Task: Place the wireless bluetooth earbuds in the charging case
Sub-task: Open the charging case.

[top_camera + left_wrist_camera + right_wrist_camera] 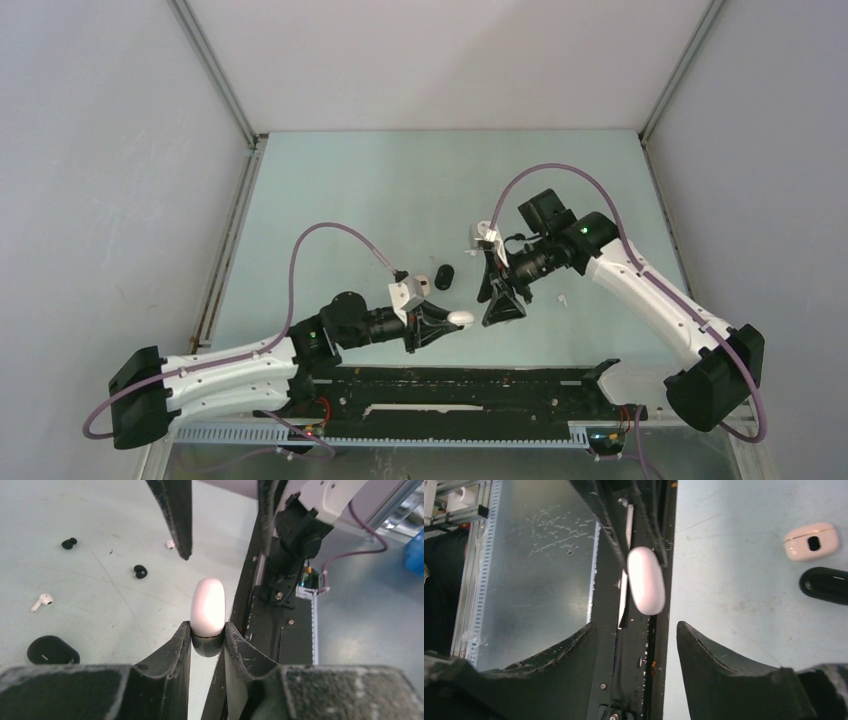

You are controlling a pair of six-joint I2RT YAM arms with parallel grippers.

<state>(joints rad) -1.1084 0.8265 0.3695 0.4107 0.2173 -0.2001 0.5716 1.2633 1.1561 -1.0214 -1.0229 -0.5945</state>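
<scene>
Left gripper [208,628] clamped on white charging case [208,602] at centre frame, right gripper [636,626] wide and empty just beside it, black earbud [140,571] and white earbud [44,600] lay loose on table [125,510].

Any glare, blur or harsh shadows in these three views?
Top external: even, diffuse light, only faint shadows. Left wrist: white case sharp with a soft sheen, left fingers blurred near the lens. Right wrist: right fingers soft, table sharp.
</scene>
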